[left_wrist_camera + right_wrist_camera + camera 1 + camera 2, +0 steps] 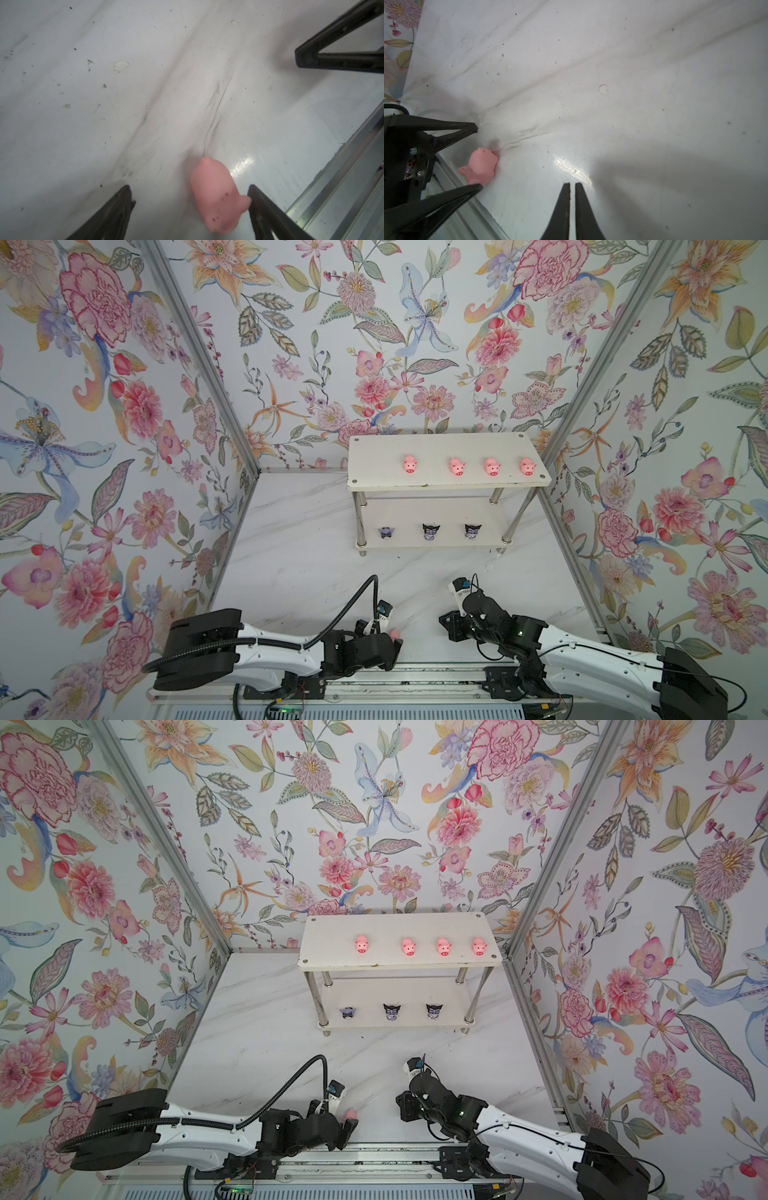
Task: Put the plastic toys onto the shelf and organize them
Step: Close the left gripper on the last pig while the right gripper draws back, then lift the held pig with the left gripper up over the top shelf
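Note:
A pink pig lies on its side on the white table by the front edge. My left gripper stands open around the pig; one fingertip touches a stub on its body, the other is well apart. The right wrist view shows the same pig between those fingers. To the pig's right, my right gripper is shut, holding nothing. On the shelf, several pigs line the top board and three purple-and-black figurines the lower one.
An aluminium rail runs along the table's front edge on the near side of both grippers. Floral walls enclose the table on the left, right and back. The shelf stands at the back right against the wall.

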`<act>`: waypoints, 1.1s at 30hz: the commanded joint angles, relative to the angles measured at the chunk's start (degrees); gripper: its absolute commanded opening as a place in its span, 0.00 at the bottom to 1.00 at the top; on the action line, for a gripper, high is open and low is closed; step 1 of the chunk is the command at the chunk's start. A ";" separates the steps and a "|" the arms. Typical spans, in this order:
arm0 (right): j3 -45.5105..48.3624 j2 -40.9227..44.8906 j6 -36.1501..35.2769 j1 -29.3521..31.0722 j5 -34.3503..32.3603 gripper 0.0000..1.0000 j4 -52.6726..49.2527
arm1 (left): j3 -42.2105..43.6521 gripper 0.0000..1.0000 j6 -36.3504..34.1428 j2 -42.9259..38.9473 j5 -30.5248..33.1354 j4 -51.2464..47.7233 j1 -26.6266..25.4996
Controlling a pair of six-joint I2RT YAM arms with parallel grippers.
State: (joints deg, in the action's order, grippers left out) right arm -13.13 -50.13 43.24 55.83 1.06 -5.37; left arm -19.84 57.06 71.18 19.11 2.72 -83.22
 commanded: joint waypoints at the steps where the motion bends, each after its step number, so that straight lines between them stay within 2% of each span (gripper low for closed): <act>1: 1.41 -0.10 -0.51 -0.26 0.33 0.11 -0.58 | -1.18 0.75 1.82 1.48 2.16 1.33 -0.52; 6: 1.58 -0.56 -1.32 -0.37 0.12 0.11 -0.17 | -1.55 0.62 2.27 3.84 2.62 4.15 -0.34; 10: 1.95 -0.87 -2.19 -0.72 -0.18 0.11 0.57 | -2.03 0.46 2.44 5.33 2.53 4.78 -0.25; 13: 2.83 -1.35 -2.46 -1.08 -0.03 0.12 1.51 | -2.09 0.35 2.53 4.57 2.64 4.34 0.32; 15: 3.58 -1.65 -2.55 -1.36 0.16 0.12 2.28 | -2.24 0.32 2.54 3.32 2.85 3.31 0.63; 21: 5.04 -2.34 -2.64 -1.92 0.99 0.12 4.61 | -5.05 0.29 0.93 -4.85 5.96 -6.79 3.01; 26: 4.38 -4.01 -3.81 -2.14 1.60 0.13 6.17 | -9.41 0.27 -3.09 -14.76 7.72 -17.66 9.07; 30: 3.31 -8.16 -5.37 -2.31 1.73 0.14 8.07 | -17.03 0.27 -8.92 -19.35 9.49 -27.07 14.51; 33: 2.65 -12.99 -6.31 -2.45 2.69 0.14 11.44 | -25.27 0.31 -13.94 -18.86 12.51 -32.68 16.55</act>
State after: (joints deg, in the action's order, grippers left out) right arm -10.63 -59.16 39.00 53.78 2.81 6.66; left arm -39.44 50.06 52.49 27.49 -21.02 -68.12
